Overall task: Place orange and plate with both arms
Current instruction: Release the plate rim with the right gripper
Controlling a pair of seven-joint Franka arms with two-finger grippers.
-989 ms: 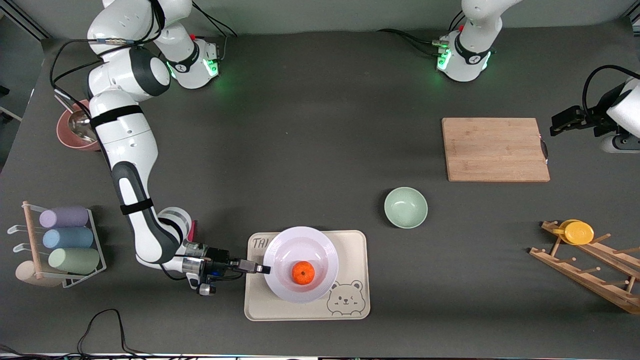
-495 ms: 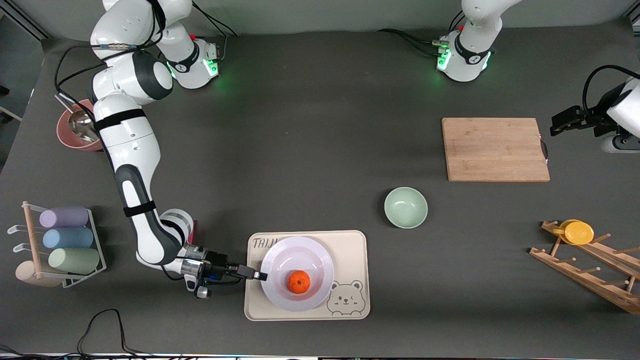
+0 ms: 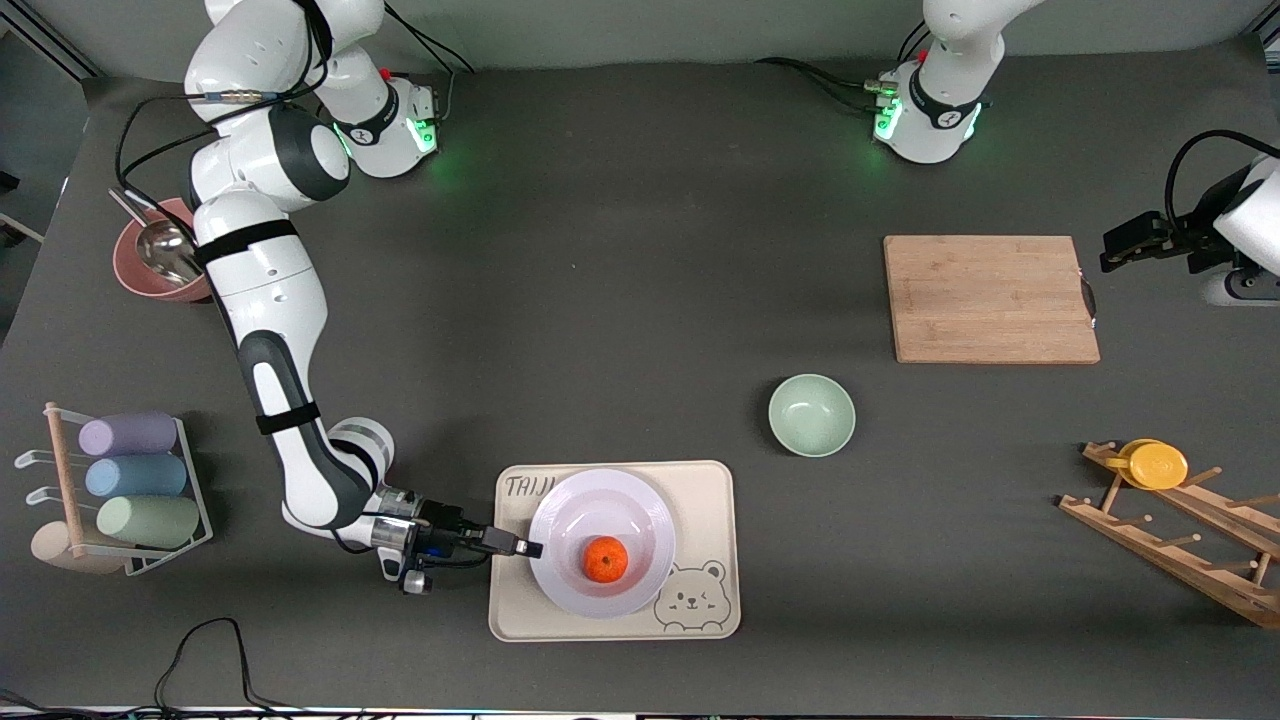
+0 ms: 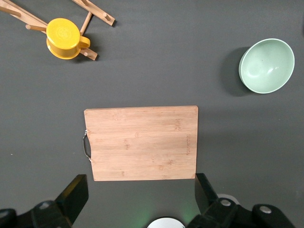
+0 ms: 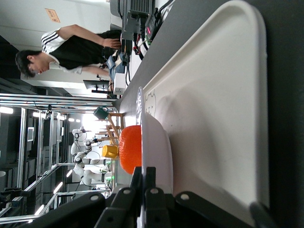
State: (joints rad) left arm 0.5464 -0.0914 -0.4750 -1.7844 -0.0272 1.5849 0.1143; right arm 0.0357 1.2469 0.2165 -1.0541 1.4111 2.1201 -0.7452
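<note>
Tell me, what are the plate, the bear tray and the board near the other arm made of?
Plate: smooth glossy lavender-white, likely ceramic or melamine; the look leaves it open. Bear tray: matte cream, probably plastic, with a printed bear. Cutting board: wood or bamboo, visible grain and pale strips, matte.

Even overhead light falls on the dark matte bench (image 3: 620,300), and shadows beside things are soft and short. Green lamps glow at both arm bases. The right wrist view's background blooms bright.
</note>
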